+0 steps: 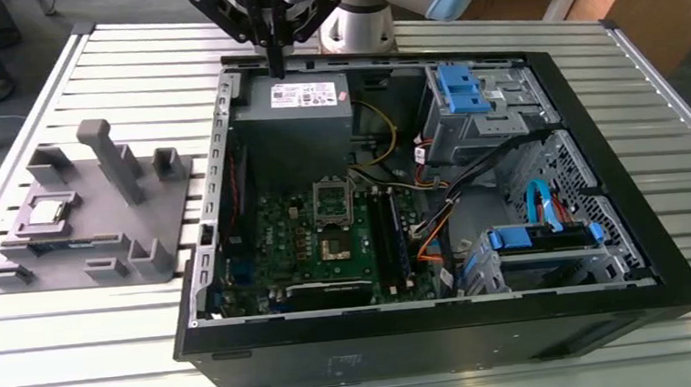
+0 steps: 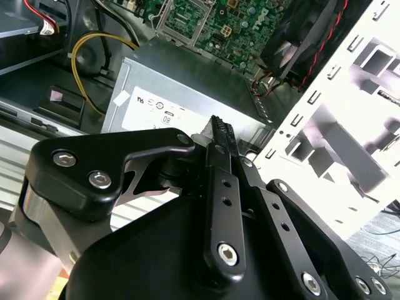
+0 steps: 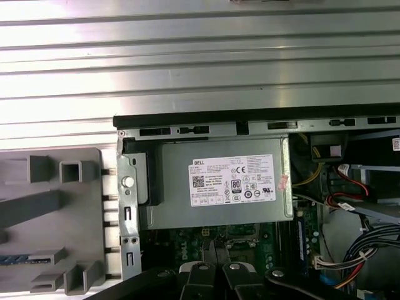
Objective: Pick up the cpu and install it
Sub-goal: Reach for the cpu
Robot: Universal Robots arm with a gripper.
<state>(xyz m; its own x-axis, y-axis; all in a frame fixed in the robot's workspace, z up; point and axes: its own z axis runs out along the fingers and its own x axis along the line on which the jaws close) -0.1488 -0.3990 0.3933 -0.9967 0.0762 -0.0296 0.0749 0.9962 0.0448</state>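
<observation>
The cpu (image 1: 45,212), a small square chip with a silver top, lies in a recess of the grey tray (image 1: 106,256) at the exterior view's left. My gripper (image 1: 275,69) hangs over the back edge of the open computer case, above the power supply (image 1: 296,106), far from the cpu. Its black fingers (image 2: 220,134) are pressed together with nothing between them. The green motherboard (image 1: 288,243) lies inside the case, with the socket (image 1: 337,244) and its raised metal frame (image 1: 331,197) near the middle. In the first wrist view the gripper (image 3: 215,250) sits over the power supply (image 3: 219,187).
The black case wall (image 1: 453,332) rings the motherboard. Blue drive cages (image 1: 466,94) and loose cables (image 1: 434,233) fill the case's side at the exterior view's right. The tray (image 3: 50,206) has upright posts (image 1: 106,155). Slatted metal table (image 1: 130,72) surrounds everything.
</observation>
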